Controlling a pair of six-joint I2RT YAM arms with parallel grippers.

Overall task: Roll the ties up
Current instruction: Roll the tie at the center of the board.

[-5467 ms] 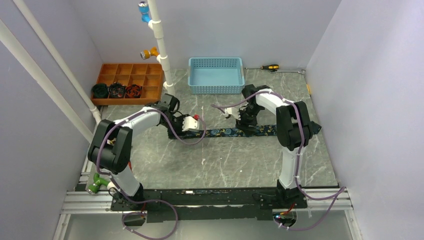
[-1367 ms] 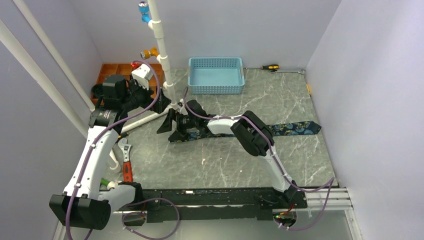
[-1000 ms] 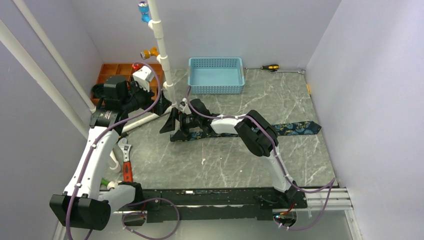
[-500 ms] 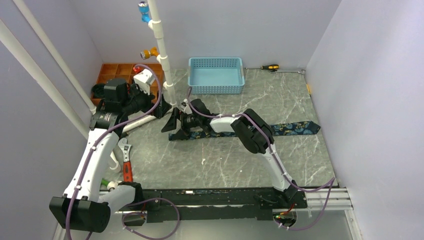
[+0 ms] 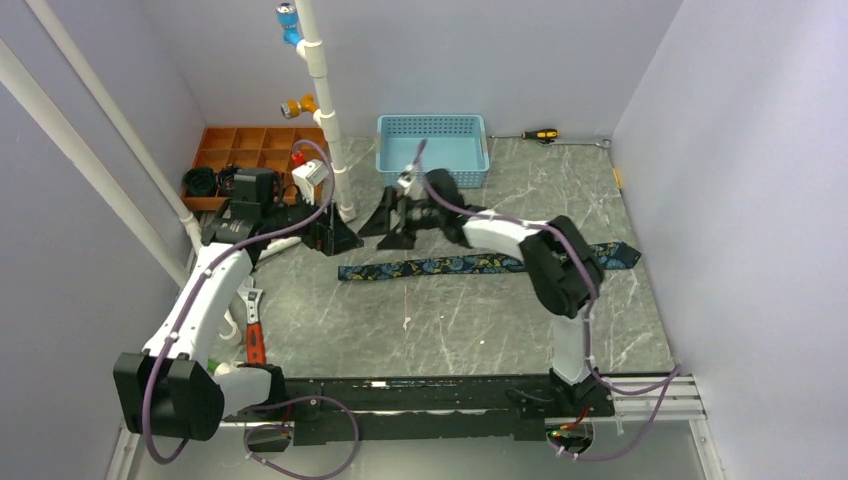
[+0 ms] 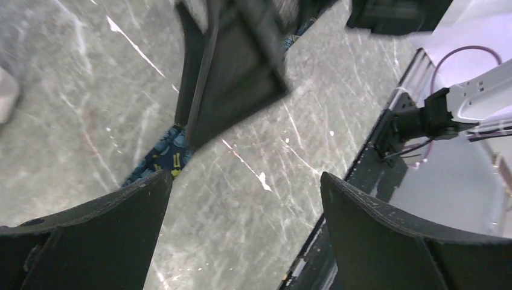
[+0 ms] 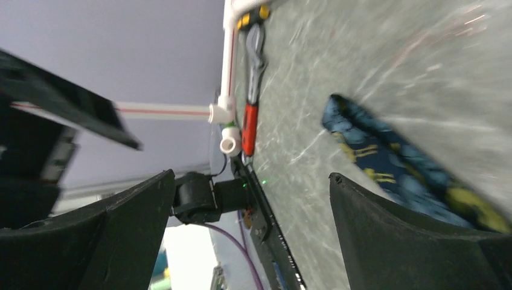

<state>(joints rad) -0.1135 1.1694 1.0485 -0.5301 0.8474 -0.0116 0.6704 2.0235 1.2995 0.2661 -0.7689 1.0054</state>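
One dark navy paisley tie (image 5: 470, 263) lies flat and unrolled across the table, narrow end at the left, wide end at the right (image 5: 615, 253). My left gripper (image 5: 335, 238) is open and empty just behind the narrow end. In the left wrist view (image 6: 244, 178) a bit of the tie (image 6: 162, 154) shows by the left finger. My right gripper (image 5: 390, 222) is open and empty, raised behind the tie near the basket. In the right wrist view (image 7: 252, 176) the tie's narrow end (image 7: 392, 163) lies by the right finger.
A blue basket (image 5: 432, 150) stands at the back. An orange compartment tray (image 5: 262, 150) holding dark rolls is at the back left. A white pipe (image 5: 325, 110) rises beside it. A red-handled wrench (image 5: 250, 320) lies at the left, and a screwdriver (image 5: 540, 133) at the back right.
My right gripper has lifted off the tie's narrow end and swung back towards the basket. My left gripper has come down and right towards that end. The tie lies flat.
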